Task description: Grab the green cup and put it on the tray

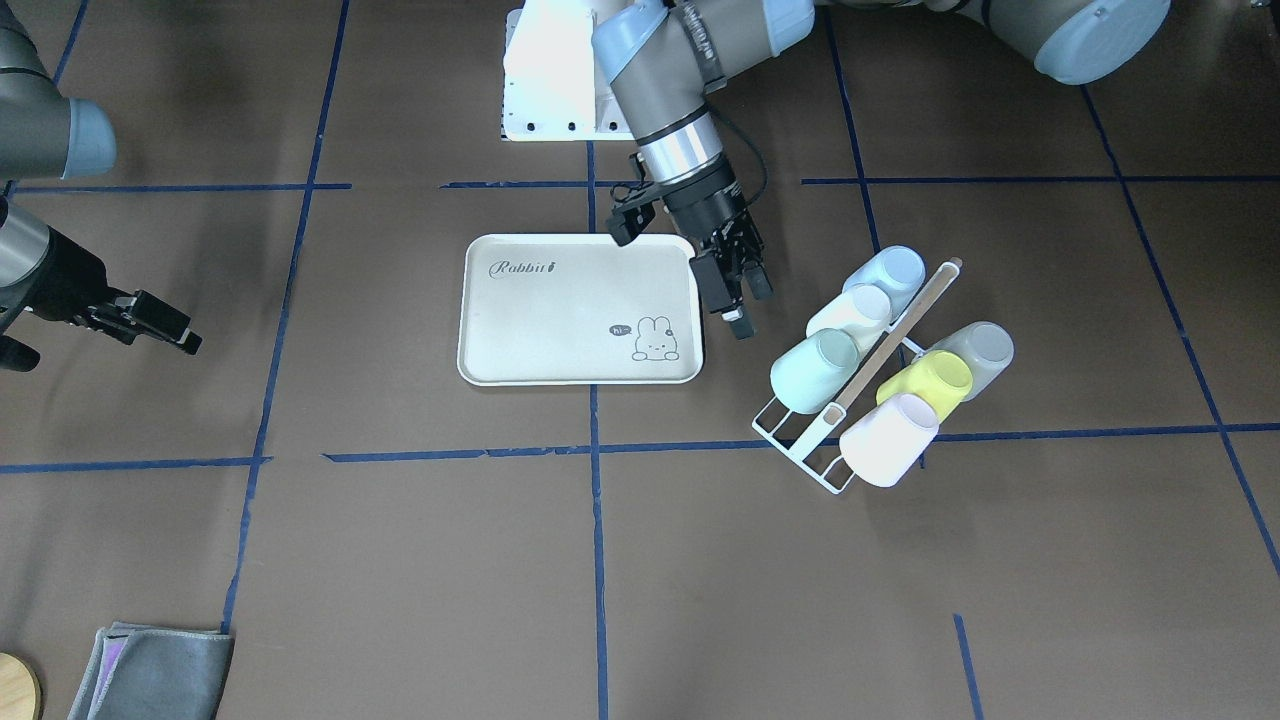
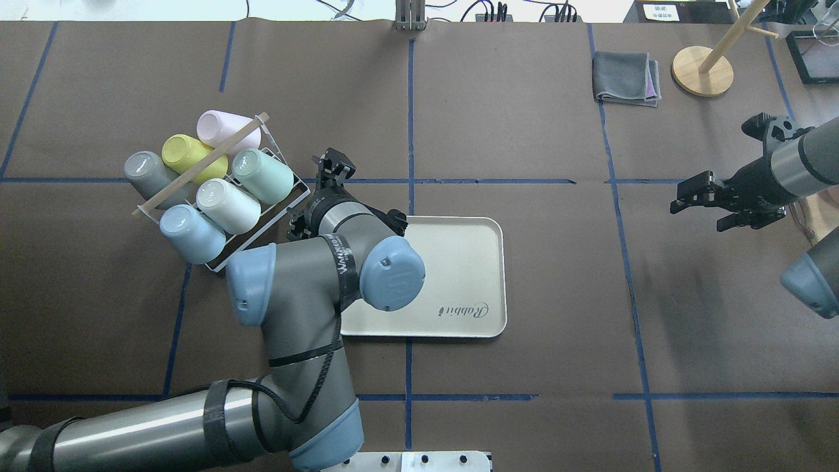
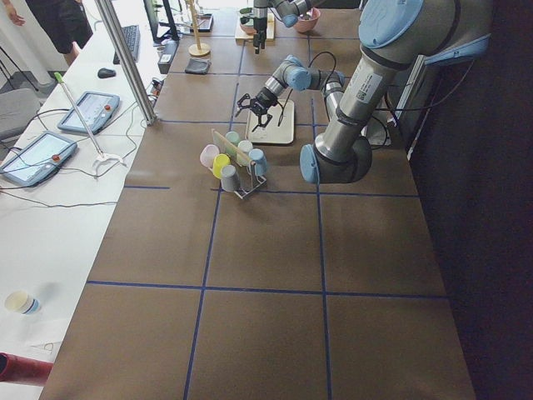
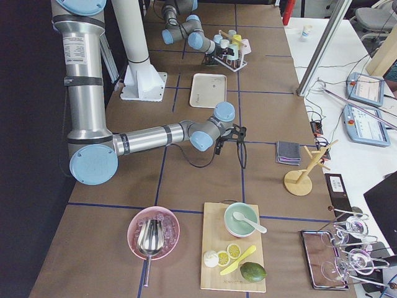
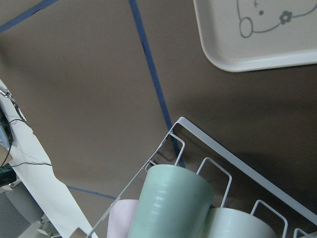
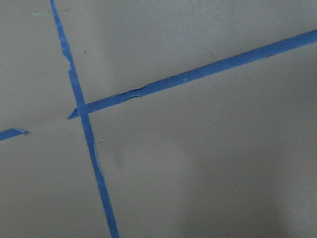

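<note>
Front view: green cup point(image 1: 815, 370) lies tilted on the rack point(image 1: 905, 325), 3 o'clock of the tray point(image 1: 560, 320), left gripper point(image 1: 735, 295) spread and empty between them — overhead: cup at gripper's 9 o'clock — left wrist: looks light, stiff, slick plastic, so I'd pinch across the mid-wall.

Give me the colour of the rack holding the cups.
White wire rack, with a tan wooden bar along the top. Front-facing view shows it best.

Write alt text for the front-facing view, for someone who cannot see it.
The left hand hangs open between an empty cream tray and a wire rack holding six tilted cups, the green cup among them. The right hand, open and empty, is at the view's left.
</note>
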{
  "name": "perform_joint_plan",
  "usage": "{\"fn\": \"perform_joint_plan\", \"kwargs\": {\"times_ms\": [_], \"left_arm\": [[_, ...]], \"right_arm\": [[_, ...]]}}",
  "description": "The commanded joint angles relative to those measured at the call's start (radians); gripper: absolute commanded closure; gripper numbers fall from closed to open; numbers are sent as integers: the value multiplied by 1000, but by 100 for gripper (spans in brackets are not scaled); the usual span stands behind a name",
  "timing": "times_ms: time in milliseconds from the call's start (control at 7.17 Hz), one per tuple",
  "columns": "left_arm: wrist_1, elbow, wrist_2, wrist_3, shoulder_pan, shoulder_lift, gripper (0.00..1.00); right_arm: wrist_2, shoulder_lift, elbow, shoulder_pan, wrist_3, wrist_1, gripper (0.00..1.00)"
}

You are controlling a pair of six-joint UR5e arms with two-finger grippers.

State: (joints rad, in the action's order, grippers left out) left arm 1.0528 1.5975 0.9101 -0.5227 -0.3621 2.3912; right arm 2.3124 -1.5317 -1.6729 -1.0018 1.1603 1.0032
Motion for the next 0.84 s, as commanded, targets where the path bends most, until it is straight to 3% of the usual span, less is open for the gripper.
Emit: {"fn": "perform_joint_plan", "kwargs": {"times_ms": [0, 418, 697], "left_arm": [[-88, -152, -72, -20, 17, 54, 0], [-253, -208, -86, -17, 25, 80, 0], [-261, -241, -103, -3, 25, 80, 0]], "right_arm": [[-1, -5, 9, -1, -7, 2, 0], [-1, -5, 13, 0, -5, 0, 0], [-1, -5, 15, -1, -7, 0, 0]]}}
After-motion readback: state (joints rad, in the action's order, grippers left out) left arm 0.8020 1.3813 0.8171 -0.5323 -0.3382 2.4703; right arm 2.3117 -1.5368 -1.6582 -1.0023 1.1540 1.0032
